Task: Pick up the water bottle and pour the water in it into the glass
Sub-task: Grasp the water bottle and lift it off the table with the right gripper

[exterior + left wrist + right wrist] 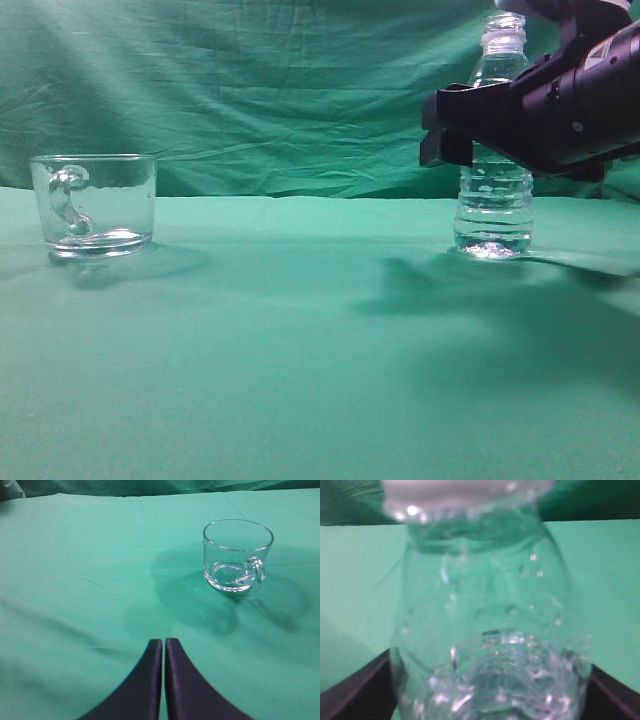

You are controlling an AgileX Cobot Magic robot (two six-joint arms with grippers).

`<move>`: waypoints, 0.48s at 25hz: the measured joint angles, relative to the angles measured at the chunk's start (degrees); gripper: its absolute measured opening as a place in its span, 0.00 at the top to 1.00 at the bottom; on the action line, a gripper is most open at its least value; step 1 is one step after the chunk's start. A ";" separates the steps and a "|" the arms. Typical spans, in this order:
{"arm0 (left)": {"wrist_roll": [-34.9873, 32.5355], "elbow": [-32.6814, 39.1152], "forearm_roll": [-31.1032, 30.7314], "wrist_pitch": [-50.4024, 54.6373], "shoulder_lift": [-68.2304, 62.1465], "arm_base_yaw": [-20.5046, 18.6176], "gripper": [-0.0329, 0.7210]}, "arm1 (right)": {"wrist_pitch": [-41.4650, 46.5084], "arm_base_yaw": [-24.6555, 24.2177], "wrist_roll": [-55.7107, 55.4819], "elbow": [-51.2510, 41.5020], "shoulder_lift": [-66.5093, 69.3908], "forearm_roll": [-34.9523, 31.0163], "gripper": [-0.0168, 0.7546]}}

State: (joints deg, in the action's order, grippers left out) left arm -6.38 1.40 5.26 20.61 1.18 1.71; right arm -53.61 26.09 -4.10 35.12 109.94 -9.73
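The water bottle (495,205) stands upright on the green cloth at the right, uncapped, with water (493,222) in its ribbed lower body. My right gripper (447,128) is at the bottle's mid height. In the right wrist view the bottle (485,610) fills the frame between the two spread fingers of that gripper (490,685), which flank its sides. The glass (95,203) stands empty at the far left, handle toward the camera. In the left wrist view the glass (235,555) is ahead and to the right of my shut, empty left gripper (163,641).
A green cloth (300,340) covers the table, and a green backdrop (250,90) hangs behind it. My right arm's shadow (480,290) falls on the cloth in front of the bottle.
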 joint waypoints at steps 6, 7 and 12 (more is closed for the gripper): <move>0.00 0.00 0.00 0.00 0.00 0.00 0.96 | 0.00 -0.71 0.10 0.24 0.12 0.46 0.39; 0.00 0.00 0.00 0.00 0.00 0.00 0.96 | 0.00 -0.71 0.20 0.24 0.12 0.56 0.43; 0.00 0.00 0.00 0.00 0.00 0.00 0.96 | 0.39 -0.71 0.56 0.24 0.20 0.90 0.60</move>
State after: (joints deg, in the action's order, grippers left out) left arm -6.38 1.40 5.26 20.61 1.18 1.71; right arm -53.22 25.38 -3.54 35.36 110.13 -8.83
